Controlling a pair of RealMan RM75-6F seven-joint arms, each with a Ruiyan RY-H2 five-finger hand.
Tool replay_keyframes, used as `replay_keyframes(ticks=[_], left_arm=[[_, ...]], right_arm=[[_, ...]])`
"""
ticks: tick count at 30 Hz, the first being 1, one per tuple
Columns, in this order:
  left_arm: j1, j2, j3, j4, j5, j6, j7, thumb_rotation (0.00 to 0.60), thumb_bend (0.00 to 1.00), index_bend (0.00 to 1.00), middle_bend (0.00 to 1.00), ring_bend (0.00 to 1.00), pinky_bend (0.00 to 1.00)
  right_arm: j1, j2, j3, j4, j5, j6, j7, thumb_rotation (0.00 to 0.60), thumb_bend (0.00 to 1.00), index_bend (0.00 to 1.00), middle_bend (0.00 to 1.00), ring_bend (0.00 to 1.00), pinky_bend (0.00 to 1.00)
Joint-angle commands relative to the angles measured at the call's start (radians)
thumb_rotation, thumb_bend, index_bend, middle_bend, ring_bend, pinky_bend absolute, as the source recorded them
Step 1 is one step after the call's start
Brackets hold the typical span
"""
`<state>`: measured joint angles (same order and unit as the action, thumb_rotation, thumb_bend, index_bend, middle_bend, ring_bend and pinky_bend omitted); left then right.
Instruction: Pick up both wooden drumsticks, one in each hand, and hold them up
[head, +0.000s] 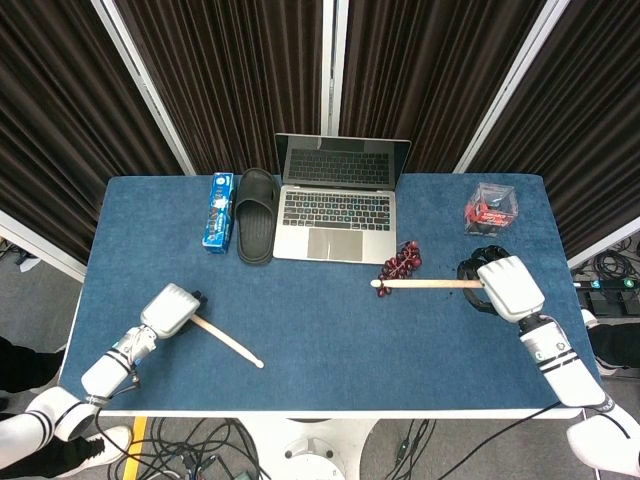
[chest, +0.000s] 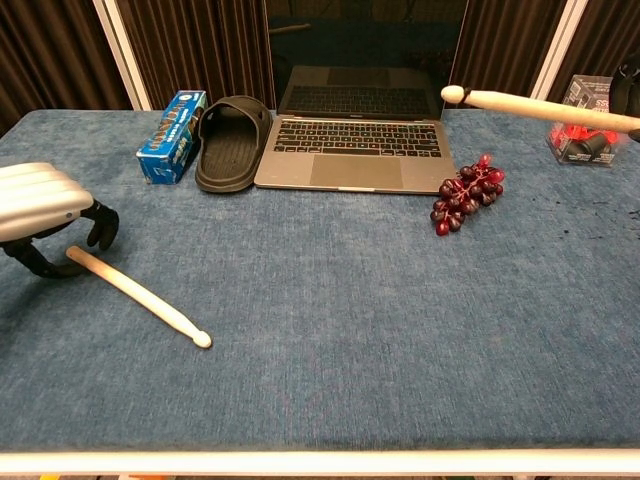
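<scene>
My right hand (head: 500, 285) holds one drumstick (head: 425, 284) aloft; my left hand (chest: 45, 215), fingers parted, should close squarely around the butt of the lying drumstick (chest: 140, 297).

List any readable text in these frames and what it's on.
"American Express", partly cut off, on the clear box with red contents at the far right of the table in the chest view.
Blue box beside the black slipper: printed label too blurred to read.
Laptop keys: too small to read.
Nothing else carries legible text.
</scene>
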<state>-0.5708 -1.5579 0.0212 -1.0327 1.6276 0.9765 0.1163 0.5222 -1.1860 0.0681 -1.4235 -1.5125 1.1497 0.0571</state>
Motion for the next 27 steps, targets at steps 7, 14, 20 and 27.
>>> replay_keyframes(ticks=[7, 14, 20, 27], left_arm=[[-0.003, -0.015, 0.013, 0.007, -0.014, 0.001, 0.012, 0.600, 0.26, 0.50, 0.48, 0.73, 0.88], [-0.007, -0.024, 0.021, 0.018, -0.022, 0.000, 0.017, 0.600, 0.27, 0.50, 0.50, 0.74, 0.88], [-0.012, -0.026, 0.028, 0.023, -0.022, 0.003, 0.015, 0.600, 0.31, 0.53, 0.52, 0.74, 0.88], [-0.015, -0.026, 0.038, 0.030, -0.016, 0.015, -0.008, 0.600, 0.38, 0.58, 0.58, 0.75, 0.88]], right_arm=[[-0.001, -0.013, -0.001, 0.017, -0.001, -0.008, 0.009, 0.600, 0.69, 0.61, 0.59, 0.29, 0.27], [-0.004, -0.018, 0.000, 0.025, -0.001, -0.008, 0.004, 0.600, 0.69, 0.61, 0.59, 0.29, 0.27], [-0.005, -0.017, 0.000, 0.026, 0.001, -0.012, 0.002, 0.600, 0.69, 0.61, 0.59, 0.29, 0.27], [-0.007, -0.017, -0.001, 0.021, 0.002, -0.016, -0.004, 0.600, 0.69, 0.61, 0.59, 0.29, 0.27]])
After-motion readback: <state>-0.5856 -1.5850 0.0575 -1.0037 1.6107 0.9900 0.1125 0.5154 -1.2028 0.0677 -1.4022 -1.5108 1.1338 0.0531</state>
